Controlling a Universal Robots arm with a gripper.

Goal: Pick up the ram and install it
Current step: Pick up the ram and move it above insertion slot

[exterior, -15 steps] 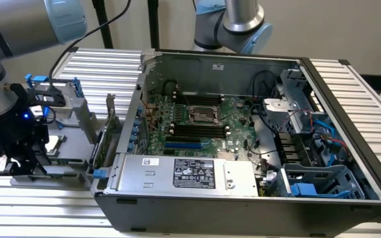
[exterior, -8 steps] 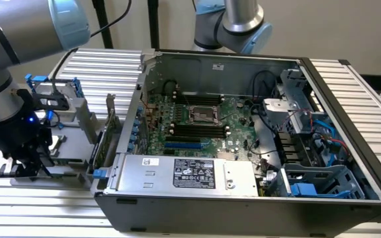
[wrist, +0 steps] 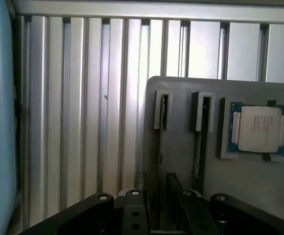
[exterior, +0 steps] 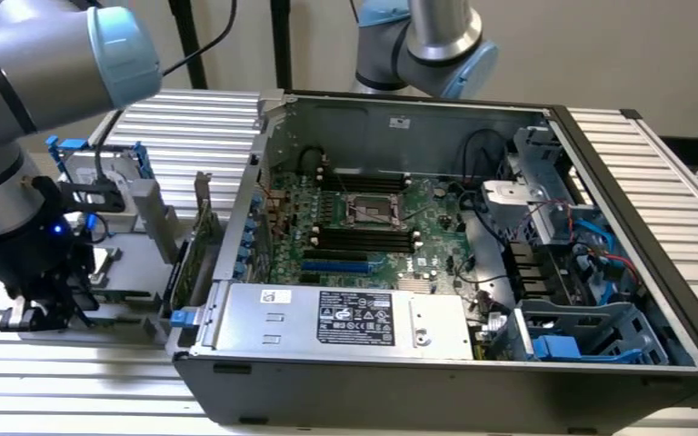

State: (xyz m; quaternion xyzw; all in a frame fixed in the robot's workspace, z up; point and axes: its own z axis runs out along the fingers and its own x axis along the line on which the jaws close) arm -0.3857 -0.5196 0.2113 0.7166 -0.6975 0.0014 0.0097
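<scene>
Status: gripper (wrist: 159, 210) jaws apart, ram (wrist: 160, 147) between them, upright in gray holder (wrist: 181, 166). Risk: off-centre closure skews ram, binds it in slot; finger may clip neighbouring stick (wrist: 199, 147) just beside.

— Can any of the writing be read?
— No. The black label (exterior: 355, 320) on the silver power supply (exterior: 440, 320), lower centre of the exterior view, has white print and symbols that are too small to read.
— And the processor (wrist: 259, 128)?
— Faint lines of print on its lid, unreadable too.
</scene>
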